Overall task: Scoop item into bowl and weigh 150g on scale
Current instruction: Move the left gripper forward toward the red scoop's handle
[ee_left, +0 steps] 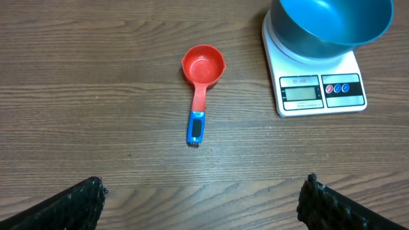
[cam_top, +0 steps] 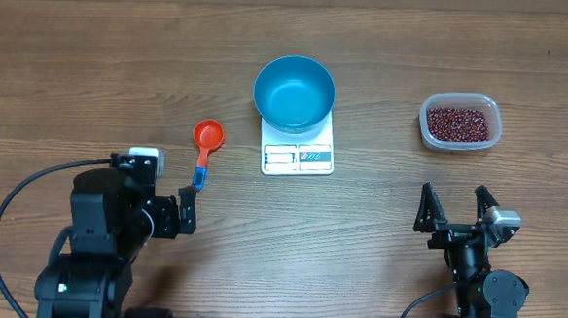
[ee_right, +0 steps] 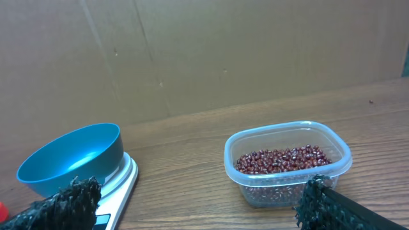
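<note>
The small dark red-brown beans [ee_right: 284, 160] lie in a loose heap inside a clear rectangular plastic tub [ee_right: 255, 191] at the far right of the wooden counter [cam_top: 94, 61], filling it only partway up its walls. The tub stands well apart from the white kitchen scale [cam_top: 298, 157], which sits near the middle of the counter. The bright blue bowl [cam_top: 293, 91] rests on the scale's platform and is empty. It covers the back of the scale and overhangs it, leaving the grey display and the blue-edged panels showing in front. Left of the scale, apart from it, a red measuring scoop [ee_left: 199, 101] lies flat on the counter with its cup toward the far side and its blue-tipped handle pointing back toward the left arm; the cup holds nothing. The left fingers [ee_left: 70, 207] are spread as wide as they go and grip nothing. They hang over bare wood, near the scoop's handle end but not touching it. The right fingers [ee_right: 67, 204] are likewise spread fully apart and empty. From their own camera they frame the tub and the bowl, and from overhead they sit about midway between the front and back edges, roughly in line with the tub but well short of it. A brown cardboard wall [ee_right: 192, 51] stands behind the counter.
</note>
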`<state>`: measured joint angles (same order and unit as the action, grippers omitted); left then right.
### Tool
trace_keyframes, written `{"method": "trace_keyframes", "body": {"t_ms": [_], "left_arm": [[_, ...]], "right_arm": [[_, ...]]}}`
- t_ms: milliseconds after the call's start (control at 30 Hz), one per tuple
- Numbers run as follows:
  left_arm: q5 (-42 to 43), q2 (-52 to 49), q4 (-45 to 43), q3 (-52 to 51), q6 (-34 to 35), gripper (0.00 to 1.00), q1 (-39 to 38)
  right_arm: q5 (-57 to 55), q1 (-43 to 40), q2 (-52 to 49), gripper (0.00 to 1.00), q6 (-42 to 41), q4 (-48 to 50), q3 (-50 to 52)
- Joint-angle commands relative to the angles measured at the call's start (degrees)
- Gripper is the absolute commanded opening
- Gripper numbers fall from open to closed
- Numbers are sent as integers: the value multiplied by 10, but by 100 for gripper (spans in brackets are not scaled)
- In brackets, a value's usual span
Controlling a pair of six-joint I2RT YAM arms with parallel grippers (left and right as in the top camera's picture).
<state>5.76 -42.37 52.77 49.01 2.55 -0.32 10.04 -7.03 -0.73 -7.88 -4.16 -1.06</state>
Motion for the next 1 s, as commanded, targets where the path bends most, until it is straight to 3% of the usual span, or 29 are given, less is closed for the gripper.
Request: {"method": "trace_keyframes", "body": {"t_ms": [0,967], "left_arm": [[-3,-8,4,31,-13,100,3],[1,-64,49,94,-13,100,3]], "right_arm": [[-6,3,6,100,-3,2,6],[-6,3,6,100,-3,2,6]]}}
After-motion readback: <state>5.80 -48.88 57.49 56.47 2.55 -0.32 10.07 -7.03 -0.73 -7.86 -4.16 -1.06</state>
